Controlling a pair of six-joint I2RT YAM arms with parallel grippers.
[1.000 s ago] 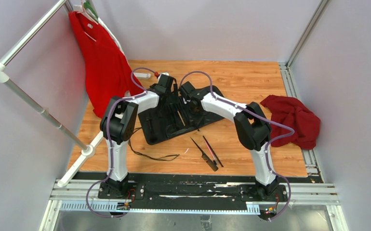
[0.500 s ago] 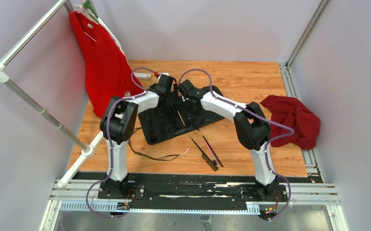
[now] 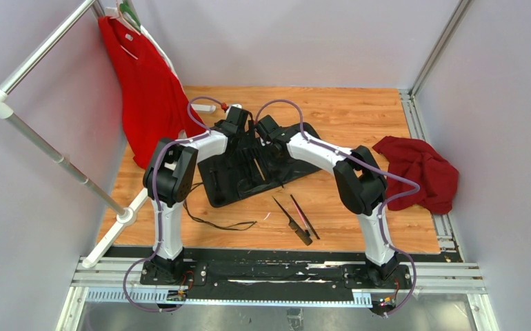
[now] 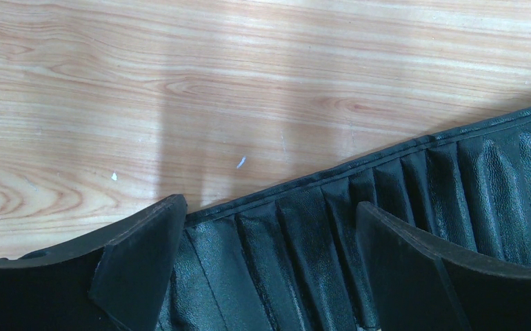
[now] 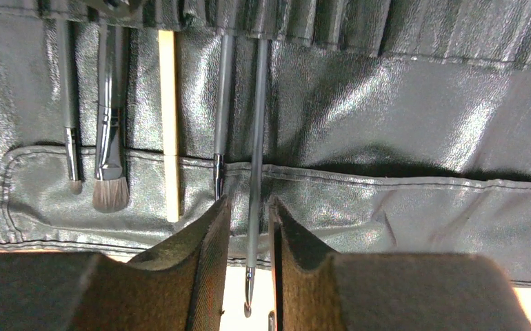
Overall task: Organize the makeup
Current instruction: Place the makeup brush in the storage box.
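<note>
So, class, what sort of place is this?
Most likely a robotics lab test cell, not a home: plain grey walls, a metal mounting rail carrying the left arm and right arm, and a wooden table boxed in.

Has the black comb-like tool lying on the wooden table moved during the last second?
No. The comb-like tool lies just as far from the black fabric case as before.
</note>
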